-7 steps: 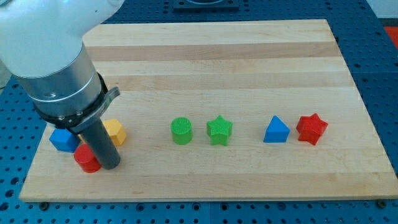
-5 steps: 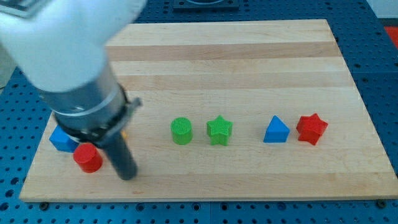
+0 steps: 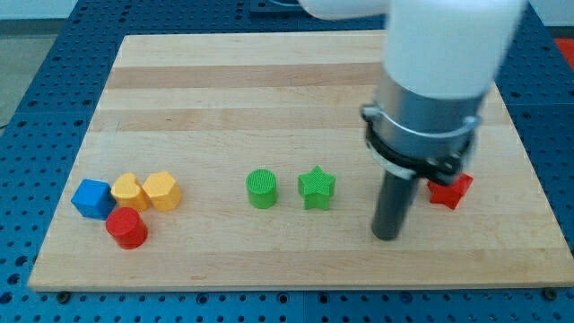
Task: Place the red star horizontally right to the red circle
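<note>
**Long push ahead for red star**

My tip (image 3: 386, 235) stands just left of the red star (image 3: 449, 190), far right of the red circle (image 3: 126, 228); there are no jaws. Pushed leftward, the star could strike the green star (image 3: 317, 187).

White arm (image 3: 448, 40), grey collar, dark rod

One camera looks steeply down from the near edge over the whole wooden board (image 3: 269, 81).
</note>
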Tool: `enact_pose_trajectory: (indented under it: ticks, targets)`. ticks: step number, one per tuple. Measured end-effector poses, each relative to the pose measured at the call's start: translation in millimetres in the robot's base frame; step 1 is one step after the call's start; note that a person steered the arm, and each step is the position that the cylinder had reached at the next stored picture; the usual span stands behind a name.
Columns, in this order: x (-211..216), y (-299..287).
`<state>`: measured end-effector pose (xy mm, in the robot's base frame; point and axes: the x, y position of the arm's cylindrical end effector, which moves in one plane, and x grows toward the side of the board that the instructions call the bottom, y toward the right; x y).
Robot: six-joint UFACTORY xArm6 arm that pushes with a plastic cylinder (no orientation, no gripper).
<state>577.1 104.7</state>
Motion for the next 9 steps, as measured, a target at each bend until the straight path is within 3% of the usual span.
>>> enact_pose_trajectory:
  ticks: [1, 2, 3, 5, 6, 8, 9]
  targets:
    - [32.1, 91.0]
    - [-4.6, 185.6]
    - [-66.7, 184.3]
    - [-70.0, 67.4]
    - [-33.4, 32.4]
    - [-14.5, 21.6]
    - [-15.2, -60.8]
